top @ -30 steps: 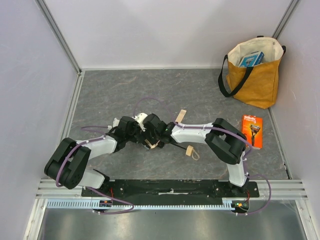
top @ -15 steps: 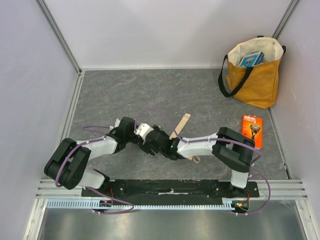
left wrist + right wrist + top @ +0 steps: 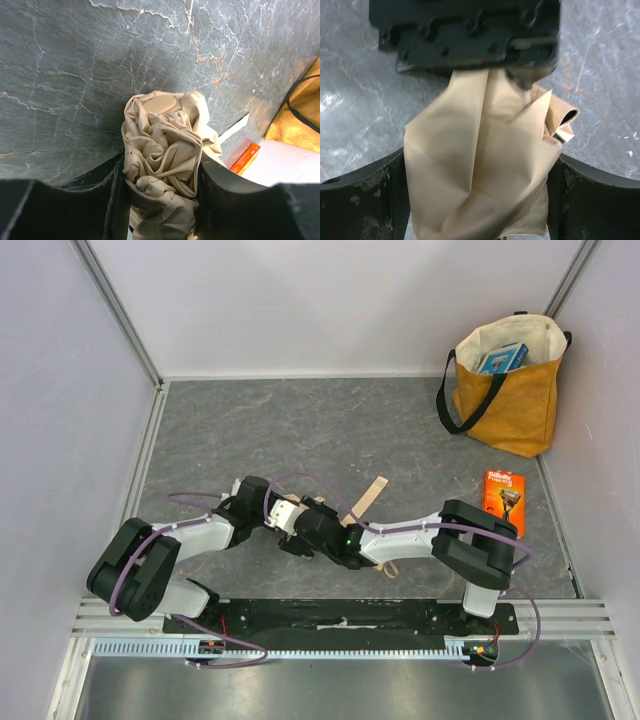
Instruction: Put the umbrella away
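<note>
- Umbrella (image 3: 160, 125) cloth is pinched in the left gripper (image 3: 162, 165). The fingers are part way closed and press on the crumpled beige bundle from both sides.
- Just past those fingers is the umbrella's round end cap. It points away from the left wrist, over the grey table (image 3: 250, 430).
- The right gripper (image 3: 480, 155) faces the left one, very close. Its fingers are spread wide and the smooth cloth fills the gap between them. I cannot tell if it squeezes the cloth or only sits around it.
- The umbrella is in the middle of the table, near the front. It seems to run from one gripper to the other, but the arms hide most of it from above.
- The yellow tote bag (image 3: 510, 390) stands well apart, in the far right corner. An orange razor pack (image 3: 504, 500) lies in front of it.
- I think the umbrella has to go right and back to reach the bag. The right arm is on that side, so it is the nearer one.
</note>
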